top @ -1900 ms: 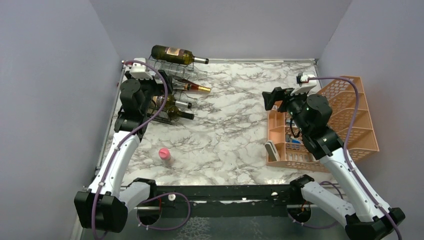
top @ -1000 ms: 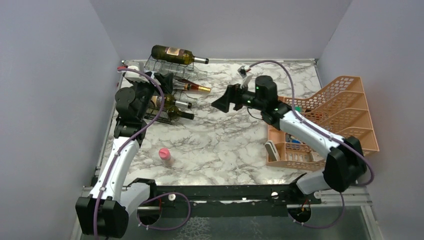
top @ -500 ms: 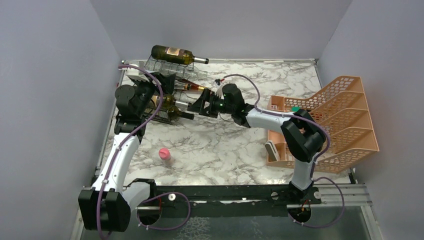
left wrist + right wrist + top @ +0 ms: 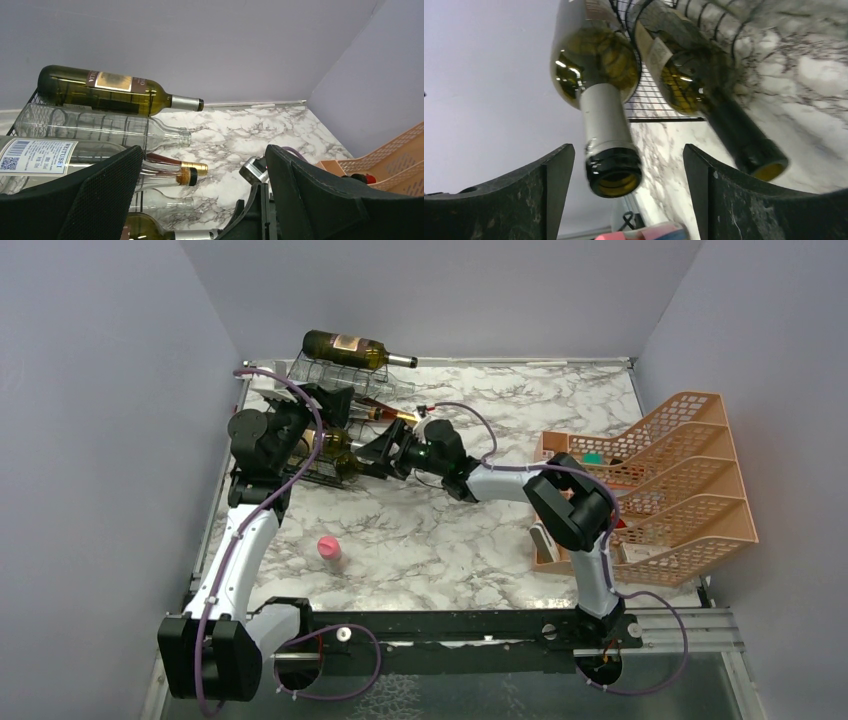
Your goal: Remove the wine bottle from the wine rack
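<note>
You had the right gripper [image 4: 383, 450] at the open front of the wine rack [image 4: 312, 371], its arm stretched low across the marble table [image 4: 470, 530] from the right. In the right wrist view its 2 fingers [image 4: 529, 200] stood apart on either side of the silver-foiled neck of the wine bottle [image 4: 606, 125]. A gap showed on each side, so the jaws were spread and gripped nothing. That wine bottle lay on its side in a lower cell of the rack, its mouth toward the gripper. Just beside it, to the right in that view, a dark-necked bottle [image 4: 744, 142] lay in the neighbouring cell.

Your left gripper [image 4: 202, 155] hung close by the rack on its left side, jaws spread wide and holding nothing. Between its fingers you could see a green bottle [image 4: 112, 90] lying across the rack's top, a clear bottle [image 4: 100, 130] under it, and a gold-capped bottle [image 4: 192, 167] lower down.

1 small pink object [image 4: 328, 547] stood on the table well apart from the rack, and a peach organizer [image 4: 690, 480] sat at the right edge.
</note>
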Controlling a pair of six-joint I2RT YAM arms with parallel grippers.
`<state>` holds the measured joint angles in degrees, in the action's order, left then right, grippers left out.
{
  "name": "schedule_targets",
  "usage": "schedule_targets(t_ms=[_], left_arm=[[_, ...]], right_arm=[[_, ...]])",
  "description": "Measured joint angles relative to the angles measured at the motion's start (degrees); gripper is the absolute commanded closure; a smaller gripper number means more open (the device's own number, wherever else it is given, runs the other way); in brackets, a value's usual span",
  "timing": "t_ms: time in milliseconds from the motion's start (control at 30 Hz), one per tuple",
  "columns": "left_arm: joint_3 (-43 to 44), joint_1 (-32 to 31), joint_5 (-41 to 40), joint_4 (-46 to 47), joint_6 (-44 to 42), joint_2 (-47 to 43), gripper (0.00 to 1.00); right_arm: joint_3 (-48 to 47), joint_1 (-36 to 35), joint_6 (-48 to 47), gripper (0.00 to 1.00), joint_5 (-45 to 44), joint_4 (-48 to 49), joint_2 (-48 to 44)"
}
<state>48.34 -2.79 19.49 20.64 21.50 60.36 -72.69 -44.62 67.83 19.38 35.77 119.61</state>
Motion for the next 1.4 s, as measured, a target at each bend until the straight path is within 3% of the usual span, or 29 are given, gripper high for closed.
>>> schedule_targets(t_ms=[133, 333, 833, 1067, 1400], left_arm=[[0.0, 0.22, 0.35, 0.35, 0.59, 0.15, 0.01], [0.0, 0.37, 0.46, 0.63, 1.31, 0.33, 0.02], [0.0, 2.89, 0.44, 0.98, 2.27, 0.35, 0.02], [0.0, 4.13, 0.46, 1.16, 3.02, 0.52, 0.02], [-0.04, 5.6, 0.61, 1.25, 4.44, 1.6, 0.02]], right_arm=[[-0.07, -1.97, 3.52, 0.29, -4.61, 4.07, 0.17], [-0.42, -2.91, 8.22, 0.32, -8.48, 9.27, 2.95], [-3.1, -2.95, 11.76, 0.41, -12.72, 9.44, 5.84], [-3.13, -2.95, 13.16, 0.51, -12.74, 10.69, 5.99], [-2.99, -2.95, 15.08, 0.77, -13.05, 13.51, 5.97]])
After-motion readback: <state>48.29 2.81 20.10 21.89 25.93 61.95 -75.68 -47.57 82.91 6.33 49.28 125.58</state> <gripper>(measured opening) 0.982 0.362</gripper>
